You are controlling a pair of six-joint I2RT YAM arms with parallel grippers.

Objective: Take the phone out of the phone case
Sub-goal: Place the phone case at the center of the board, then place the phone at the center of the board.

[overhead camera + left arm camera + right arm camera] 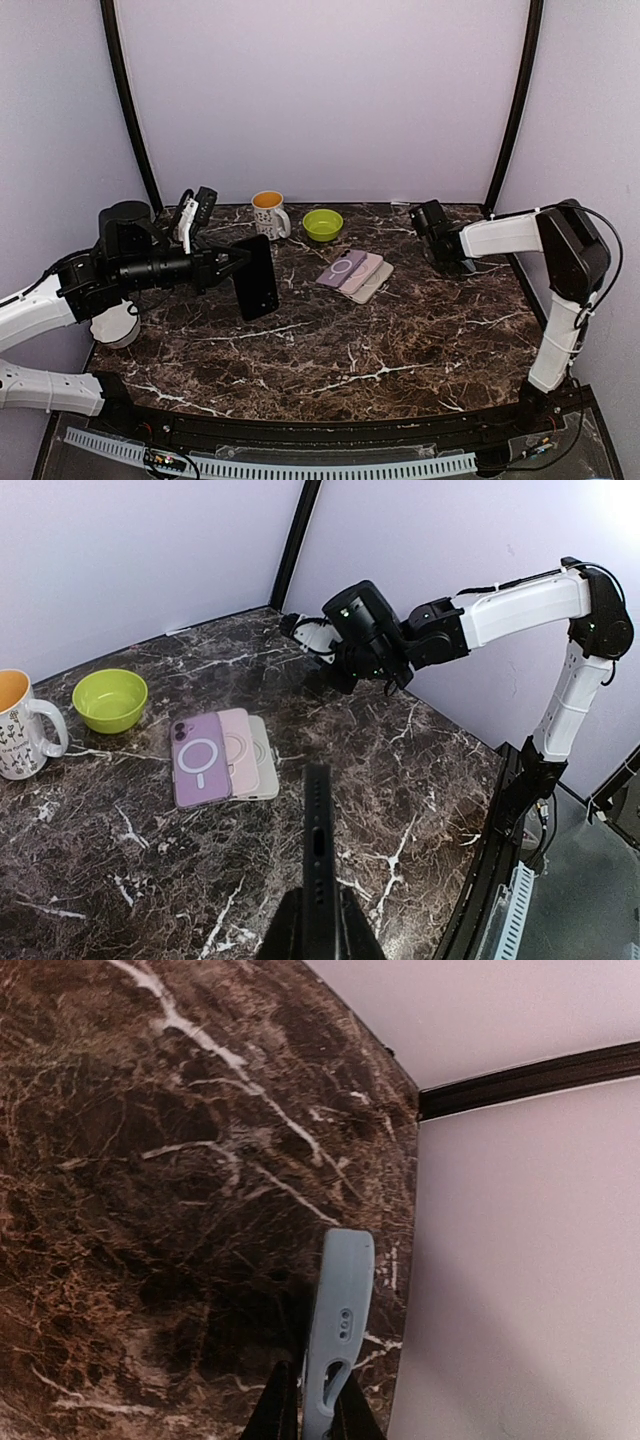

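Already free of its cover, the black slab-shaped phone (256, 278) hangs tilted above the left part of the dark brown marble table (400, 350). The jaws of the left arm (150, 268) are closed on one end of it. In the left wrist view it shows edge-on (317, 850), standing straight out from the jaws.

The pale blue-grey soft phone case (337, 1320) is well apart from it, over the far right corner of the table near the wall. The jaws of the right arm (500, 236) are closed on that case.

Between the two arms three more cases lie flat in an overlapping fan (355, 272): a purple one with a white ring on top, then pink, then beige. Beyond them, near the far edge, sits a lime green bowl (322, 223). Just left of it stands a white patterned mug (270, 212) with an orange inside.
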